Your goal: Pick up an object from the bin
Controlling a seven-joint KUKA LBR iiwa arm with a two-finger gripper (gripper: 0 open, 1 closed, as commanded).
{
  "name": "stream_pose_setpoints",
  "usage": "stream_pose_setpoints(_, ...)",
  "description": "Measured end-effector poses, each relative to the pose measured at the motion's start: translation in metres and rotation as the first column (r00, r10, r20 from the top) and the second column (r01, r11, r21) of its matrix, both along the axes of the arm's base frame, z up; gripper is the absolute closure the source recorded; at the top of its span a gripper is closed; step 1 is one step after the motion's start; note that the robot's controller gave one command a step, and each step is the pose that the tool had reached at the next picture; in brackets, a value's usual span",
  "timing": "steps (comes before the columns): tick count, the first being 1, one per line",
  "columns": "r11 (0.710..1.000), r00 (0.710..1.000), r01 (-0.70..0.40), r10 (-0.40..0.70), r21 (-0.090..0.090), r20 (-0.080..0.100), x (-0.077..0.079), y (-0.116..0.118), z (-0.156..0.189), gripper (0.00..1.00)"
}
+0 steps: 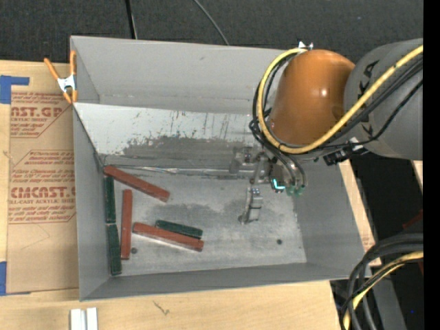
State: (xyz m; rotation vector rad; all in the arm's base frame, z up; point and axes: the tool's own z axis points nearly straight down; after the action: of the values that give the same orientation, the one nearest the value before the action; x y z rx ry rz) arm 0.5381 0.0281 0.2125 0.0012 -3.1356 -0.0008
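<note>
Sticks, red and green, lying in the left half of the bin (172, 74). Nearest: green stick (113, 250) along the left wall; long red stick (167, 237) with a dark green stick (179, 228) touching its far side. Farther: slanted red stick (136, 184). Gripper (251, 212): right of them over bare floor, well apart; open or closed cannot be told. Arm (392, 108): black lettering, partly covered by cable.

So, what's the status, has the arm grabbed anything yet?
Gripper over bare bin floor, right of centre; nothing seen held. Nearest things: dark green bar against a red bar, toward the view's left. Nothing between them.
</note>
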Motion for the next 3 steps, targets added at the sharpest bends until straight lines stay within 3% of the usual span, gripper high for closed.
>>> stream_pose_setpoints(1,1.0,1.0,0.001,-0.001,0.0,0.008,0.002,0.0,0.004,0.0)
stream_pose_setpoints(2,1.0,1.0,0.019,-0.019,0.0,0.014,-0.021,0.026,-0.045,0.0)
stream_pose_setpoints(3,0.993,0.993,-0.122,0.122,0.0,0.008,-0.02,0.068,-0.094,0.0)
